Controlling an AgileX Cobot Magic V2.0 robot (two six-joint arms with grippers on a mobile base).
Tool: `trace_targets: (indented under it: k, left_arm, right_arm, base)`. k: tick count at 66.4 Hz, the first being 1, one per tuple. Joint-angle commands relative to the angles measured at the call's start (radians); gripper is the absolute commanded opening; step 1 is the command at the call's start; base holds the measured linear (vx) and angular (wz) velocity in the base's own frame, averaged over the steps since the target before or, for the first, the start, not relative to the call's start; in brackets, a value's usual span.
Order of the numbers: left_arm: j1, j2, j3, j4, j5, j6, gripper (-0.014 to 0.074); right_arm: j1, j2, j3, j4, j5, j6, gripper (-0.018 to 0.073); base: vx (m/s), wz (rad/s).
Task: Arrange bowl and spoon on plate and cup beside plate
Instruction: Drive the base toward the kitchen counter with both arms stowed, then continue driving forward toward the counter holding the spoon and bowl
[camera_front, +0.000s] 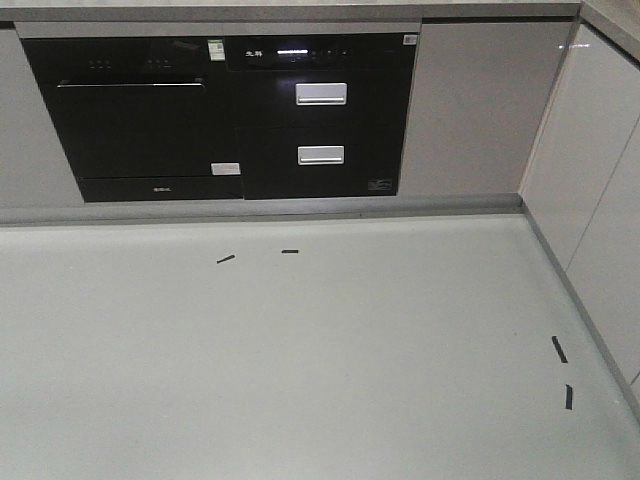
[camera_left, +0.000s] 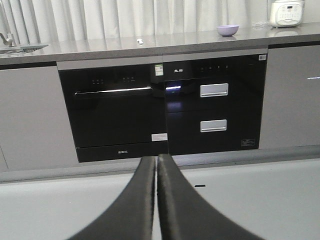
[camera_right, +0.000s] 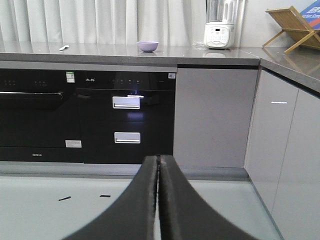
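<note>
A small lavender bowl (camera_left: 227, 30) stands on the far grey countertop, seen also in the right wrist view as the bowl (camera_right: 148, 46). A small pale spoon (camera_left: 140, 41) lies on the same counter to the bowl's left; the right wrist view shows the spoon (camera_right: 63, 48) too. The plate and the cup are out of view. My left gripper (camera_left: 156, 161) is shut with nothing in it, well above the pale floor and far from the counter. My right gripper (camera_right: 159, 161) is likewise shut and holds nothing. Neither gripper appears in the front view.
Black built-in ovens (camera_front: 220, 115) and grey cabinets (camera_front: 480, 110) face me below the counter (camera_left: 150, 47). White cabinets (camera_front: 590, 190) close off the right side. Black tape marks (camera_front: 290, 251) dot the floor. A white appliance (camera_right: 219, 35) and a wooden rack (camera_right: 295, 27) sit on the counter.
</note>
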Motion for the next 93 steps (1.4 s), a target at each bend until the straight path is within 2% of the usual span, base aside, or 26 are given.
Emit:
trace_targets:
  k: [1, 93]
  left_arm:
    - [0.001, -0.005, -0.008, -0.001, -0.067, -0.012, -0.0006]
    - [0.001, -0.005, -0.008, -0.001, -0.067, -0.012, -0.0006]
  right_arm:
    - [0.001, -0.01, 0.003, -0.004, -0.073, 0.0, -0.0003]
    - [0.001, -0.01, 0.003, -0.004, -0.073, 0.0, -0.0003]
  base:
    - [0.04, 0.11]
    - [0.08, 0.01]
